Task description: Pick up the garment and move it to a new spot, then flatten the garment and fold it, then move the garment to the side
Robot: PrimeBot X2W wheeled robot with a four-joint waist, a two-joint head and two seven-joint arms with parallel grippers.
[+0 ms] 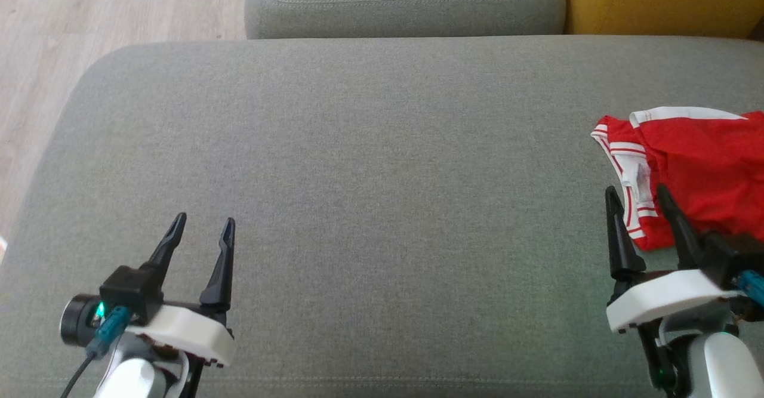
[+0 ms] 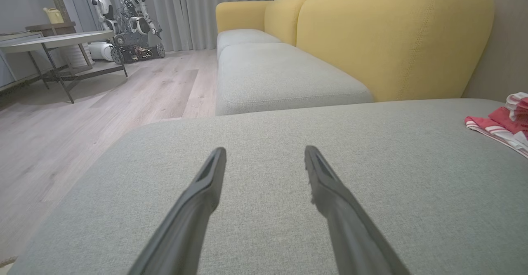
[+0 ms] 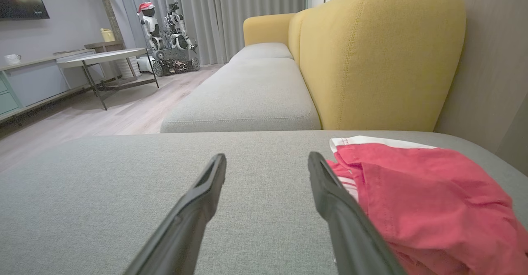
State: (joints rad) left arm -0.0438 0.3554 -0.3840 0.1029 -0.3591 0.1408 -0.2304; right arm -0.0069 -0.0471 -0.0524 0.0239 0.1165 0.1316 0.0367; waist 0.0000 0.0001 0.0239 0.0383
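At far left, pale wooden floor (image 1: 89, 16) beside the rounded edge of a broad gray cushion (image 1: 382, 165). Low at the left over that cushion, the left claw (image 1: 204, 219), open wide and empty, dark fingers pointing up the head view, gray fabric between them. In the left wrist view, past the cushion's far edge, a second gray seat (image 2: 280, 77) with a yellow backrest (image 2: 392, 40), and off to that view's left a side table (image 2: 53, 40) before gray curtains (image 2: 198, 7). Toward the right of the head view, the right claw (image 1: 635, 189), likewise spread wide, gripping nothing, gray fabric between its fingers in the right wrist view. Just to the right of it, the garment (image 1: 704, 159): red, with white-striped trim, rumpled on the cushion's right end and cut off by the head view's right edge. Outer finger of the right claw right along the garment's near-left hem; touching or merely above it, impossible to tell.
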